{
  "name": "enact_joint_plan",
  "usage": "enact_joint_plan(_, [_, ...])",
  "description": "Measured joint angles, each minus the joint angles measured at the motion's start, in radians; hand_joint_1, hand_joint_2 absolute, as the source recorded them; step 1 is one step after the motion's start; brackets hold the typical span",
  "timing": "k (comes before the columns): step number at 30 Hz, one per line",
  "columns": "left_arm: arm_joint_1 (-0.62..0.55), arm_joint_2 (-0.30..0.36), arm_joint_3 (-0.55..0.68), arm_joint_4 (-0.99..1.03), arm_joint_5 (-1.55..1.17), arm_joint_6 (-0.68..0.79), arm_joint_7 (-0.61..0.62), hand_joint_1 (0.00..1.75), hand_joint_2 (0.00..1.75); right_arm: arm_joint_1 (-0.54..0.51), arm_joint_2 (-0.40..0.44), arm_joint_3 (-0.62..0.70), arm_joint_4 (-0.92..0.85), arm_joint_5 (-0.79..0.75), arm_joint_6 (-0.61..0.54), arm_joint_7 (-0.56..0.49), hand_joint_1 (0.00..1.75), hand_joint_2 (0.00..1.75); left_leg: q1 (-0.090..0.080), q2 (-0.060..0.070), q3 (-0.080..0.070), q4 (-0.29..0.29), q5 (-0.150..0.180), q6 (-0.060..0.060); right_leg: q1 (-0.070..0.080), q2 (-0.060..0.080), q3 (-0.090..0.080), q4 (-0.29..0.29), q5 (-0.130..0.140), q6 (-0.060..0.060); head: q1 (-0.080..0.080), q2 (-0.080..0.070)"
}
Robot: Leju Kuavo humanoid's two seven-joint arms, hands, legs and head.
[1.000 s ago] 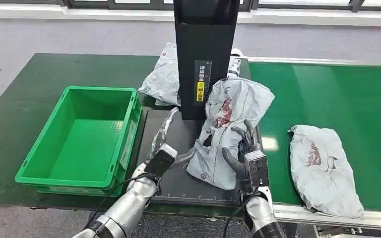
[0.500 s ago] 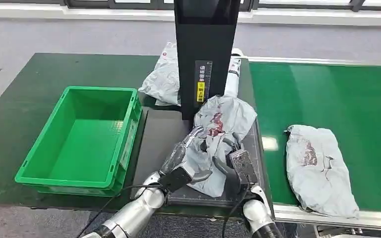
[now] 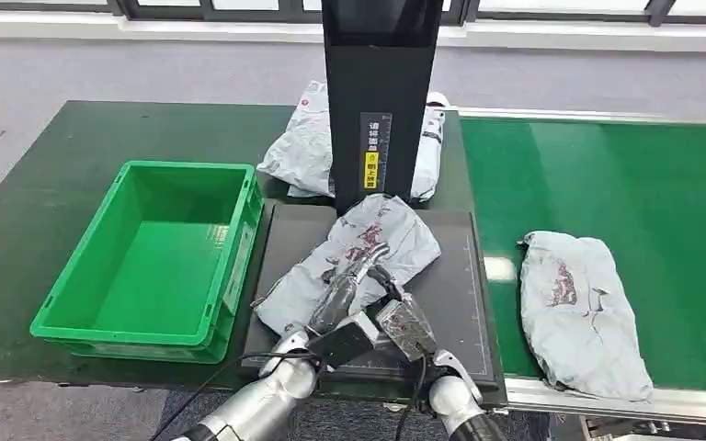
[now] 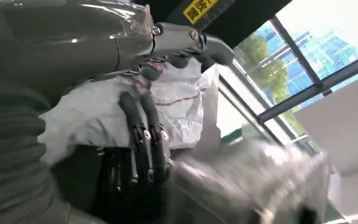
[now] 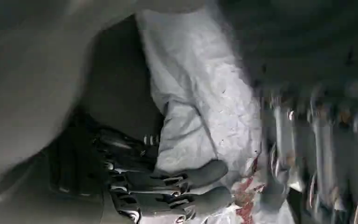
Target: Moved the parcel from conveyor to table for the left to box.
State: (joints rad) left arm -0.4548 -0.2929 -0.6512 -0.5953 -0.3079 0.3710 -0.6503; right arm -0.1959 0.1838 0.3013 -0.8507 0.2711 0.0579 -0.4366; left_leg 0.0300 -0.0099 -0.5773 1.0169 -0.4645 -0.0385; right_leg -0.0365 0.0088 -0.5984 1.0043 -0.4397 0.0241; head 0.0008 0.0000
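Both hands (image 3: 354, 285) on parcel (image 3: 368, 241); tower label (image 3: 370, 152) unreadable.

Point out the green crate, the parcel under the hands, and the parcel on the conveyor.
green crate (image 3: 74, 292): head view, left rim.
parcel under the hands (image 3: 395, 237): head view, far end.
parcel on the conveyor (image 3: 581, 317): head view, middle.

You're looking at a parcel-sorting station in a warehouse or logistics test hall. A green conveyor belt (image 3: 607, 184) with a metal edge runs beside a dark table (image 3: 46, 184). Grey plastic mailing bags (image 3: 579, 308) lie about, a green plastic crate (image 3: 147, 253) sits ready, and a tall black scanner stand (image 3: 381, 101) rises over a black mat (image 3: 460, 294). Plain grey floor (image 3: 147, 64) lies beyond.
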Motion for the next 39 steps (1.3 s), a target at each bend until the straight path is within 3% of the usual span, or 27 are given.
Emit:
enact_joint_plan(5, [-0.069,-0.021,-0.073,0.095,-0.272,0.096,0.219,0.00,1.75,0.063,-0.017,-0.019,-0.078,-0.015,0.054,-0.096,0.00,1.75,-0.001,-0.009,-0.002,0.000,0.002,0.002,-0.001,-0.008,0.004,0.000,0.000,0.000,0.002,0.000])
enact_joint_plan(12, [-0.083,-0.044,-0.085,0.129,-0.229,0.144,0.208,0.00,1.75,0.127,-0.028,-0.065,-0.184,-0.018,0.055,-0.092,0.00,1.75,-0.001,-0.012,-0.005,0.000,0.001,0.002,-0.001,-0.011,0.002,0.000,-0.001,0.001,0.000,0.000])
enact_joint_plan(16, [-0.081,-0.045,0.001,0.128,-0.075,0.164,0.081,0.00,1.75,0.142,-0.010,-0.093,-0.259,-0.043,0.044,-0.075,0.00,1.75,-0.001,-0.010,-0.005,0.000,0.001,0.002,-0.001,-0.008,-0.001,0.000,-0.001,0.001,0.000,0.000])
enact_joint_plan(20, [-0.084,-0.023,0.164,0.145,0.049,0.192,0.027,0.00,1.75,0.164,0.007,-0.103,-0.341,-0.073,0.044,-0.136,0.00,1.75,0.000,-0.002,-0.003,0.000,0.000,-0.001,0.000,-0.002,-0.005,0.001,0.000,0.000,-0.003,0.000])
enact_joint_plan(24, [-0.085,-0.021,0.293,0.136,0.110,0.256,-0.044,0.00,1.75,0.159,0.007,-0.119,-0.349,-0.127,0.020,-0.181,0.00,1.75,0.000,-0.010,-0.008,0.000,0.005,0.001,0.000,-0.008,-0.004,0.001,0.000,0.000,-0.002,0.000])
enact_joint_plan(34, [-0.088,0.006,0.454,0.125,0.176,0.258,-0.038,0.00,1.75,0.157,0.002,-0.132,-0.349,-0.195,0.008,-0.208,0.00,1.75,-0.001,-0.008,-0.008,0.000,0.004,0.001,-0.001,-0.006,-0.005,0.000,0.001,0.001,-0.002,0.000])
enact_joint_plan(39, [-0.107,0.024,0.416,0.182,-0.015,0.199,0.149,0.00,1.75,0.137,-0.005,-0.132,-0.327,-0.217,0.008,-0.225,0.00,1.75,-0.001,-0.008,-0.008,0.000,0.004,0.001,-0.001,-0.006,-0.005,0.000,0.001,0.001,-0.002,0.000])
